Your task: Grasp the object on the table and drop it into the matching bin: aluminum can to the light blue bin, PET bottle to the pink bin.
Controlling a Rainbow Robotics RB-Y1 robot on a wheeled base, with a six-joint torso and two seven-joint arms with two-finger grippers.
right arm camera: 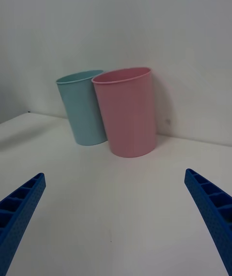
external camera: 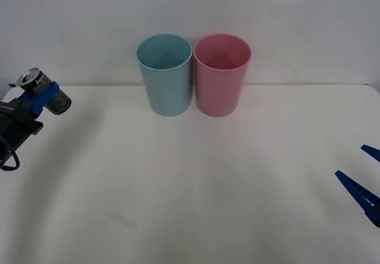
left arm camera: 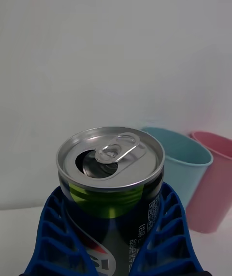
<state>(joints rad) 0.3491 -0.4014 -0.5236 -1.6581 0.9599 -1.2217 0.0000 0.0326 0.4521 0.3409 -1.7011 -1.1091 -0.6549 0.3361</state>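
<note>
A bare test lab: plain white table [external camera: 196, 204], blank white wall [external camera: 190, 9], robot arms

Light blue bin [external camera: 164, 74] left of, touching pink bin [external camera: 221, 75].

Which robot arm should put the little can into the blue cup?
The left. Its left gripper already grips the small dark metal drink can above the white table, nearer the tall light blue plastic bin. The right gripper waits open.
</note>
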